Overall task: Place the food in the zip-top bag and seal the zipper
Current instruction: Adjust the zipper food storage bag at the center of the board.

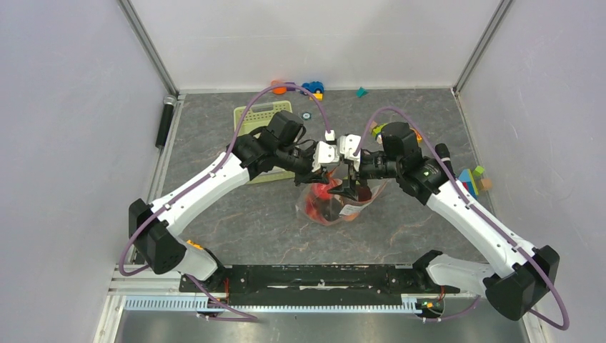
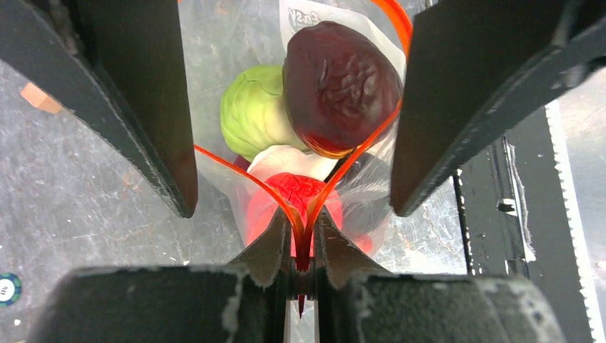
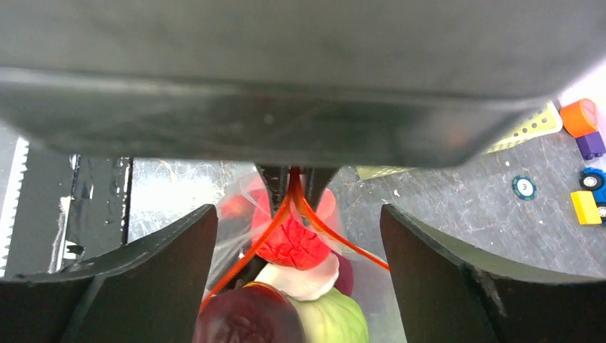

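The clear zip-top bag [image 1: 336,204] lies mid-table with food inside: a dark purple piece [image 2: 339,78], a green cabbage [image 2: 254,114], a red strawberry [image 2: 293,196] and a white piece [image 2: 289,161]. Its orange-red zipper [image 2: 229,164] forms an open loop round the mouth. My left gripper [image 2: 304,246] is shut on one end of the zipper, where the two strips meet. My right gripper [image 3: 299,214] is open, with its fingers [image 2: 143,107] straddling the bag mouth from the opposite side and touching nothing. Both grippers, left [image 1: 330,174] and right [image 1: 350,179], meet above the bag.
A pale green slotted basket [image 1: 261,121] lies behind the left arm. Toy blocks and a car [image 1: 312,88] sit at the back wall, with more blocks [image 1: 472,179] at the right. A small dark disc [image 3: 524,187] lies on the table. A black rail [image 1: 314,275] runs along the front.
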Action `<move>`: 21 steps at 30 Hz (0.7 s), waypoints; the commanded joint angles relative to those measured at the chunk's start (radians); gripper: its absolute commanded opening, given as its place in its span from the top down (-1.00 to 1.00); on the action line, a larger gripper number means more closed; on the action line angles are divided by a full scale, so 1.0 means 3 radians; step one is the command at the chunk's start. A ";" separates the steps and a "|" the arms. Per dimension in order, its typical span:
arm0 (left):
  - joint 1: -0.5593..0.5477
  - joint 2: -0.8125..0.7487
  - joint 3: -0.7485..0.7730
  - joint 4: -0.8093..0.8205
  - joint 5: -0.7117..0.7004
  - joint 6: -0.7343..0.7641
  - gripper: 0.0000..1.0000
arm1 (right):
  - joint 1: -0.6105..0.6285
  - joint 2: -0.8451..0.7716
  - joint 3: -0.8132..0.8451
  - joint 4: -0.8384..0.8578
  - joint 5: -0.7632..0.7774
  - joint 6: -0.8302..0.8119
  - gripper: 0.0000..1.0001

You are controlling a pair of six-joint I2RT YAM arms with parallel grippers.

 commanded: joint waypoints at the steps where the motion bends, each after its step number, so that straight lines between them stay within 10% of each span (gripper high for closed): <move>1: 0.0007 -0.0161 0.0071 0.0070 0.0021 0.0013 0.96 | 0.0017 0.0099 0.0047 -0.0197 0.0198 -0.0328 -0.70; 7: 0.0007 -0.0167 0.0093 -0.0039 -0.0059 0.0065 0.96 | 0.0018 -0.0002 -0.0002 -0.0262 0.0203 -0.0499 -0.07; 21: 0.0007 -0.0266 -0.0035 -0.0030 0.0264 0.0296 0.96 | 0.0018 0.0010 -0.0169 -0.0250 -0.0012 -0.0718 -0.06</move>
